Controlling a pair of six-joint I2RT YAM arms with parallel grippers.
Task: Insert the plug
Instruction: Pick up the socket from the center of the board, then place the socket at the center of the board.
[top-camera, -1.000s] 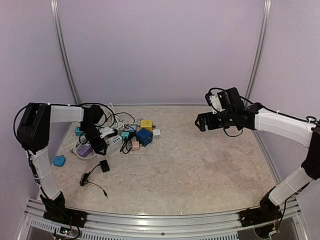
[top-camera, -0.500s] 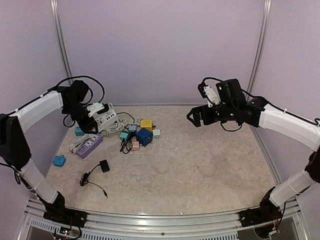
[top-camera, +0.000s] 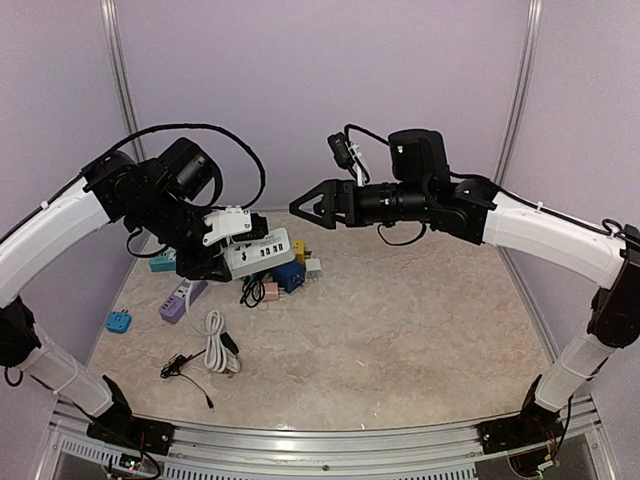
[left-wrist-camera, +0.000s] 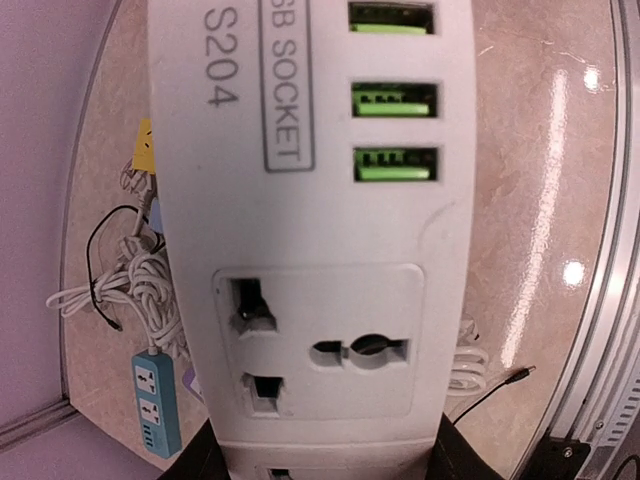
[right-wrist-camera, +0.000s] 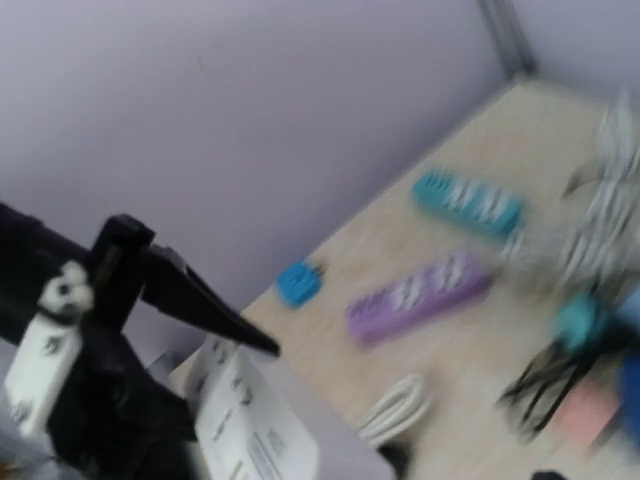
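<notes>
My left gripper (top-camera: 212, 264) is shut on one end of a white power strip (top-camera: 258, 255) and holds it in the air above the pile. In the left wrist view the strip (left-wrist-camera: 310, 200) fills the frame, showing green USB ports and a universal socket, with my fingers (left-wrist-camera: 205, 462) on its sides at the bottom. Its white cord and plug lie coiled on the table (top-camera: 216, 347). My right gripper (top-camera: 306, 211) is open and empty, pointing left just right of the strip. One left finger (right-wrist-camera: 190, 295) shows over the blurred strip (right-wrist-camera: 255, 420).
A purple strip (top-camera: 180, 300), a teal strip (top-camera: 163, 263), a blue adapter (top-camera: 118, 321), blue (top-camera: 290, 275) and yellow (top-camera: 298, 247) cubes and small plugs lie at the left. A black adapter with cable (top-camera: 185, 365) lies near the front.
My left arm has lifted the white strip out of the pile and carried it right; its cord now lies coiled at the front. My right arm has swung left toward the strip.
</notes>
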